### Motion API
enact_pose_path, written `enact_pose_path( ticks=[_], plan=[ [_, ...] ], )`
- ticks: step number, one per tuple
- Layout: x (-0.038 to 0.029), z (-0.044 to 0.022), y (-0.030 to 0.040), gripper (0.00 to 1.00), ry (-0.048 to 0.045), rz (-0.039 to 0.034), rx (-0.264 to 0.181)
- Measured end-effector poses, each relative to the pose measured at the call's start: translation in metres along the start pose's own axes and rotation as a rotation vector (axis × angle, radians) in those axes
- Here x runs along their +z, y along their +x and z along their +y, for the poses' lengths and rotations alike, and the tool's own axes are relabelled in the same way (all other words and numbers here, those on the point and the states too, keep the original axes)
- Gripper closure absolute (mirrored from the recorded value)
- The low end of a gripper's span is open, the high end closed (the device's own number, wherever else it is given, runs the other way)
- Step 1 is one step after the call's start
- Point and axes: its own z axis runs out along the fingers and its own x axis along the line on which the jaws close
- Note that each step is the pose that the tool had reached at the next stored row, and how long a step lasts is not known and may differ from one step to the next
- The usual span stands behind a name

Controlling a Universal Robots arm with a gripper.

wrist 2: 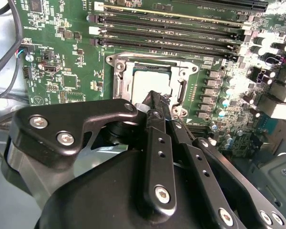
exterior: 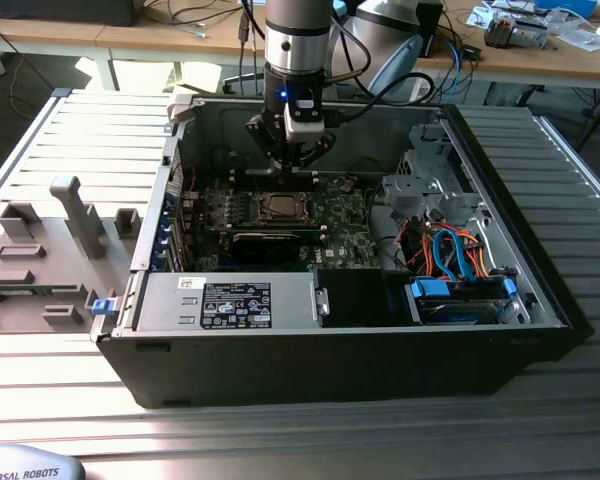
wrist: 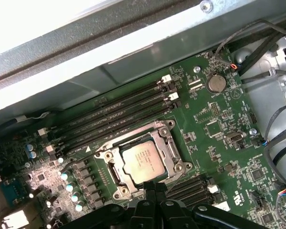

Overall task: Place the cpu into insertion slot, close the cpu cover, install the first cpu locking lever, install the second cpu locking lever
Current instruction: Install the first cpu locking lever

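On the exterior view's left we see a ribbed, matt metal tabletop (exterior: 80, 130) carrying blocky grey plastic fixtures (exterior: 75, 215), one a tall post with a notched head. Next comes the open black case (exterior: 330, 370), a deep rectangular shell with grey sheet-metal inner walls. A plain steel box (exterior: 225, 300) with a dark label lies along its near edge.

Behind the box lies the green board (exterior: 330, 225), dense with small parts. The arm's smooth silver cylinder drops over it. The black hand (exterior: 292, 172) hangs just above the cpu (exterior: 279, 208), a little to its far side.

In both wrist views the cpu (wrist: 142, 162) (wrist 2: 150, 81) sits in its socket, a flat square with a dull silver-grey top. The cover (wrist: 170, 151) (wrist 2: 118, 83), a thin bright metal frame with a square opening, lies flat around it. We cannot make out how the levers stand.

The hand (wrist 2: 157, 98) (wrist: 155, 186) is shut, its bolted, matt black fingers (wrist 2: 158, 143) meeting at the tips with nothing between them. Long black slots (wrist: 114, 114) run in parallel beside the socket, and a round, shiny battery (wrist: 216, 83) sits near them.

At the exterior view's right, glossy blue and orange cables (exterior: 450, 250) loop beside a perforated steel cage.
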Motion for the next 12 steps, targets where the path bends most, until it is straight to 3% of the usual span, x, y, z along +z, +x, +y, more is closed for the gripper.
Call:
enact_pose_path(
  ticks=[12],
  plan=[
    [0.0000, 0.0000, 0.0000, 0.89, 0.0004, -0.0015, -0.018]
  ],
)
